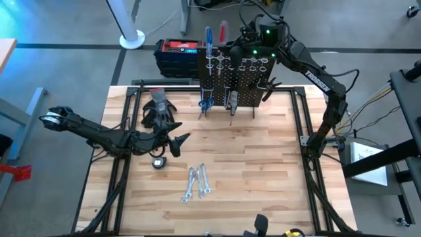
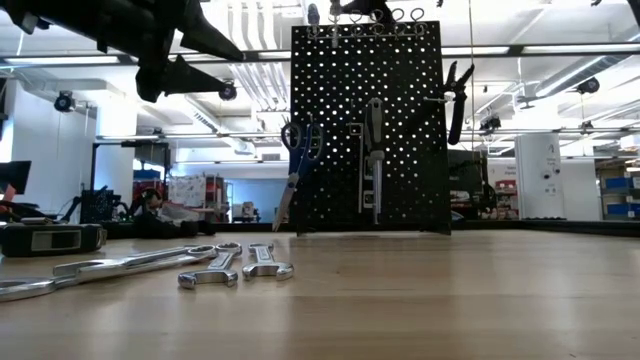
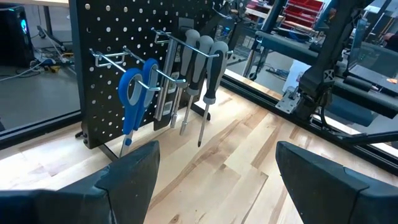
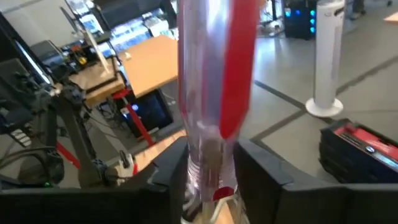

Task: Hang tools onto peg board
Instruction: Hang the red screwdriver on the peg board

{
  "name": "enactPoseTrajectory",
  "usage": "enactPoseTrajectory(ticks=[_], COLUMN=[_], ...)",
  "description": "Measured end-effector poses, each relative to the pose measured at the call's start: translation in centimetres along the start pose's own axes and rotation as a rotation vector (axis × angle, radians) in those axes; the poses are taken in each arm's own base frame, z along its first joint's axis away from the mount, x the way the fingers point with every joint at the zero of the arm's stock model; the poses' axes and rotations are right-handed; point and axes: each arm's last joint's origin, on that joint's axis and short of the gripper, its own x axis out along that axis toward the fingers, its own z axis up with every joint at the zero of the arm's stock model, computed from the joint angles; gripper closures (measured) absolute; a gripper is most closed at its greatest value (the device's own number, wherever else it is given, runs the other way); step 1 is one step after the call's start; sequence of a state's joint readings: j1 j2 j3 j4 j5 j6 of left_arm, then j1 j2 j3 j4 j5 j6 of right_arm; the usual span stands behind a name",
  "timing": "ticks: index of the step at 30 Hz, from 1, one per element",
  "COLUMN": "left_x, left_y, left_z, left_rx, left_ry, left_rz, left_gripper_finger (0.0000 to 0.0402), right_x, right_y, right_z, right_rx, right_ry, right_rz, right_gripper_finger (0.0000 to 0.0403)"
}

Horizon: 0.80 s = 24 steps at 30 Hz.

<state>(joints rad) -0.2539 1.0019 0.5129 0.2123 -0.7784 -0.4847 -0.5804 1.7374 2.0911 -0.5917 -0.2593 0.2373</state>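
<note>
Right gripper (image 4: 208,171) at the peg board's (image 1: 253,89) top edge, fingers pinching the red-handled screwdriver (image 4: 214,81) upright, we judge to seat it. Left gripper (image 3: 214,171) spread, empty, waiting above the desk.

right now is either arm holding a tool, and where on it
The right gripper has its jaws around the red-handled screwdriver at the handle's lower end. The left gripper holds nothing.

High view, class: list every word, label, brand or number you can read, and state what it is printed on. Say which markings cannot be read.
"TROSSEN": white lettering along the right arm, only just legible.
Label on the red-topped black box: too small to read.
Sheet beside the table's right edge: print too small to read.
Peg board, wrenches: no text visible.
</note>
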Motion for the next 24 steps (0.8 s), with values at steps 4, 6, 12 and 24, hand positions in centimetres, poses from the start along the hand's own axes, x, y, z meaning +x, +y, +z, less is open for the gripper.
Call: enactPoseTrajectory(ticks=[4, 6, 12, 24], left_x=[0.0, 0.0, 0.0, 0.0], left_y=[0.0, 0.0, 0.0, 0.0], left_z=[0.0, 0.0, 0.0, 0.0], left_rx=[0.000, 0.000, -0.004, -0.012], left_ry=[0.000, 0.000, 0.000, 0.005], left_rz=[0.001, 0.001, 0.000, -0.005], left_gripper_finger=[0.0091, 0.0091, 0.0091, 0.0091], right_x=[0.0, 0.0, -0.1, -3.1], right_y=[0.1, 0.2, 0.5, 1.8], right_z=[-0.1, -0.2, 0.0, 1.6], right_rx=[-0.001, -0.012, -0.026, -0.108], right_ry=[0.012, 0.015, 0.011, -0.084], right_rz=[-0.003, 0.000, 0.011, 0.027], right_gripper_finger=[0.0253, 0.0254, 0.0277, 0.0256])
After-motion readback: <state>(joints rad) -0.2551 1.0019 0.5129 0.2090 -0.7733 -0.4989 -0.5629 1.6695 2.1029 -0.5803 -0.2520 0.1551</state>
